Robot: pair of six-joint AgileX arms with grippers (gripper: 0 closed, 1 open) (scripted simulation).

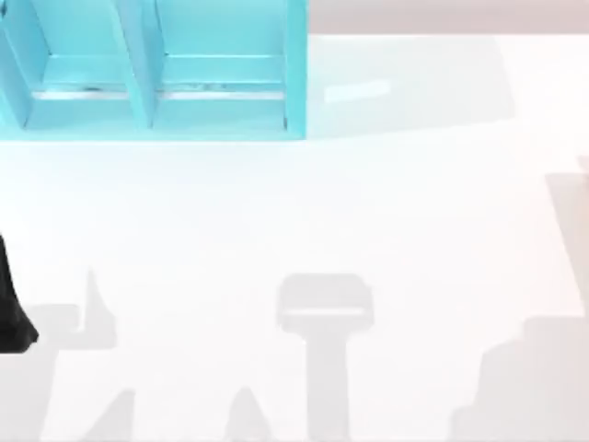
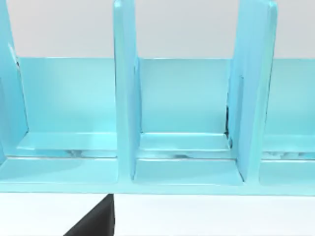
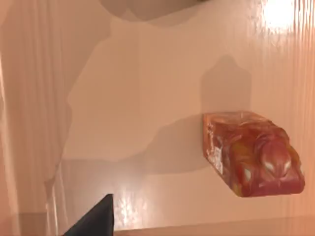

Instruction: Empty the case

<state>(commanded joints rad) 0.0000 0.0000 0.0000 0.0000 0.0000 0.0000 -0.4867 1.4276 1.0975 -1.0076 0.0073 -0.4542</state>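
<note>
Case [image 1: 152, 69]: turquoise-blue cabinet at the far left of the white worktop [image 1: 368, 212], open front facing the near edge. Upright dividers and a low shelf split it into compartments. In the top view and the left wrist view the visible compartments [image 2: 184, 118] hold nothing.

Left arm [image 1: 11, 308]: dark shape at the left edge of the worktop, well short of the case. The left wrist view looks straight into the case front; one dark fingertip [image 2: 96, 221] shows, apart from the cabinet's front lip. Jaws: cannot tell how far open, nothing seen between them.

Right wrist view: one dark fingertip [image 3: 93, 219] above a pale surface [image 3: 147, 88]; a red-orange carton [image 3: 251, 155] lies on its side, apart from the fingertip. Jaw opening here: cannot tell.
</note>
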